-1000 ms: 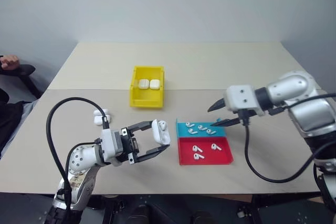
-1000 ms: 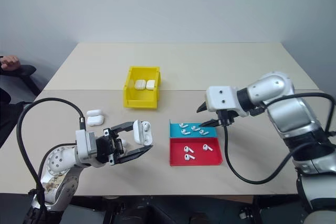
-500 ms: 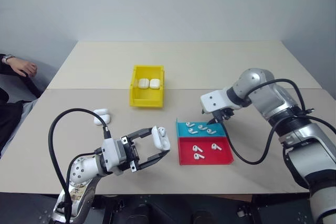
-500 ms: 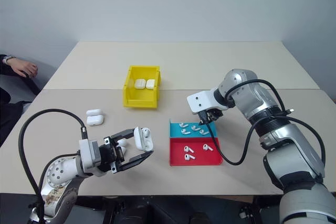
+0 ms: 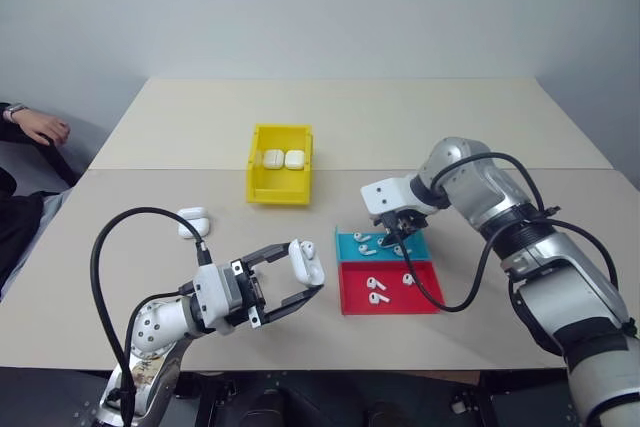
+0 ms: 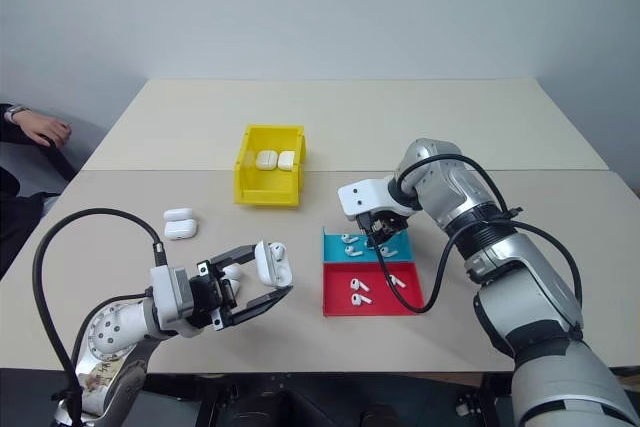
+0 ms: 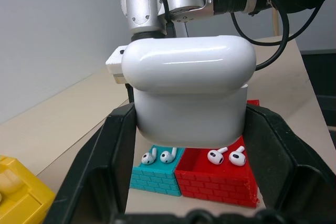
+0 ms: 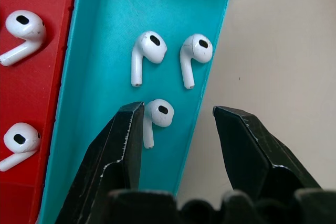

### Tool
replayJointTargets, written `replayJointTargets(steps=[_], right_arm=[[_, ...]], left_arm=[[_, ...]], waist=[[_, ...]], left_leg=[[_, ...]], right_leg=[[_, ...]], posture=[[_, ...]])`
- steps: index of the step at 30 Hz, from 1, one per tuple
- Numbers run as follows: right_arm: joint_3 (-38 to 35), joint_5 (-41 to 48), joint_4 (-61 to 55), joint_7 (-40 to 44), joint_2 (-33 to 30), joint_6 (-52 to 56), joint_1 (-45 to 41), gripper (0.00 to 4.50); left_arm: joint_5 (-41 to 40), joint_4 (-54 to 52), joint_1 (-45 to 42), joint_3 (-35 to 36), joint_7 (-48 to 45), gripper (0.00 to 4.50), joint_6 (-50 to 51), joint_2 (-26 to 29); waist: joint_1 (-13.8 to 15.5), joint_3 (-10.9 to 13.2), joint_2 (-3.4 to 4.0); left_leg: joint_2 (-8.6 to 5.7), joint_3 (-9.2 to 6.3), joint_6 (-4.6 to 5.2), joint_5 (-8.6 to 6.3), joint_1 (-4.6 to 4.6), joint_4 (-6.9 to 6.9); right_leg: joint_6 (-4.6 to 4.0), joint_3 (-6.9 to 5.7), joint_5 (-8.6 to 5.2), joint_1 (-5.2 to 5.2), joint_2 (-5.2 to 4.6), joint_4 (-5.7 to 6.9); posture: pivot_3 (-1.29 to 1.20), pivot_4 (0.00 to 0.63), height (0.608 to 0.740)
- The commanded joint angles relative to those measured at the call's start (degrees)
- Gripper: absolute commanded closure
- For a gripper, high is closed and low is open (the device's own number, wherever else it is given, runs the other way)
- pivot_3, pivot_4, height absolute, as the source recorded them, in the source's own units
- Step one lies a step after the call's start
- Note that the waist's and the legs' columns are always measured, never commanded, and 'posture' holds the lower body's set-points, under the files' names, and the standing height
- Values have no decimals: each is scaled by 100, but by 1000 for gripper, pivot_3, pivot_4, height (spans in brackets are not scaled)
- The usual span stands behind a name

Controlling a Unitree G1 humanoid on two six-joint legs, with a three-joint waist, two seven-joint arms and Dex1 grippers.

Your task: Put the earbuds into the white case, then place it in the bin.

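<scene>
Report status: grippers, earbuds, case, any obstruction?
Left gripper shut on white case. Right gripper open over earbud in blue tray. No obstruction.

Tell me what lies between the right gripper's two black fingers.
One tiny glossy white plastic earbud lies between the open right gripper's fingers, on the shallow blue tray near its edge; the right wrist view shows it.

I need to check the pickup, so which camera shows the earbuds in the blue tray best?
The right wrist view: three earbuds lie large in the blue tray, one between the right gripper fingers. The head views show specks; the left wrist view, two.
</scene>
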Motion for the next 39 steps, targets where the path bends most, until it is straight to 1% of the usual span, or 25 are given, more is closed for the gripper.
replayJointTargets(steps=[1, 11, 22, 23, 25, 38, 39], right_arm=[[-65, -62, -62, -11, 28, 197, -5, 1939], [-86, -127, -300, 39, -26, 395, 233, 1939], [-85, -187, -239, -23, 10, 445, 261, 1939], [-82, -184, -263, -10, 3, 444, 274, 2322], [-89, -182, -276, -33, 23, 467, 282, 2817], [-59, -207, -296, -49, 39, 433, 292, 2817], [-58, -208, -297, -42, 33, 430, 296, 3005]], left_arm=[[-31, -230, -14, -15, 47, 1735, -71, 23], [-45, -204, -61, -35, 15, 1735, -64, 46], [-40, -216, -59, -65, 37, 1735, -63, 45], [-39, -222, -48, -64, 37, 1735, -68, 49], [-47, -235, -36, -59, 38, 1735, -61, 57], [-48, -232, -35, -62, 49, 1735, -67, 65], [-47, -233, -34, -63, 49, 1735, -68, 65]], waist=[[-1, 0, 0], [-7, 0, 0], [-5, 0, 0], [-4, 0, 0], [-4, 0, 0], [-5, 0, 0], [-5, 0, 0]], left_leg=[[0, 0, 0, 0, 0, 0], [0, 0, -1, 0, 0, 1], [0, -1, -1, 1, 0, 1], [0, -1, -1, 1, 0, 1], [0, 0, -1, 1, 0, 1], [0, -1, -1, 1, 0, 1], [0, -1, -1, 1, 0, 1]], right_leg=[[0, 0, 0, 0, 0, 1], [0, 0, 0, 0, 0, 2], [0, 0, 0, 0, 1, 3], [0, 0, 0, 0, 1, 3], [0, 0, 0, 0, 1, 3], [0, 0, 0, 0, 1, 3], [0, 0, 0, 0, 1, 3]], posture=[[0, 150, 740], [0, 150, 740], [0, 150, 740], [0, 150, 740], [0, 150, 740], [0, 150, 740], [0, 150, 740]])
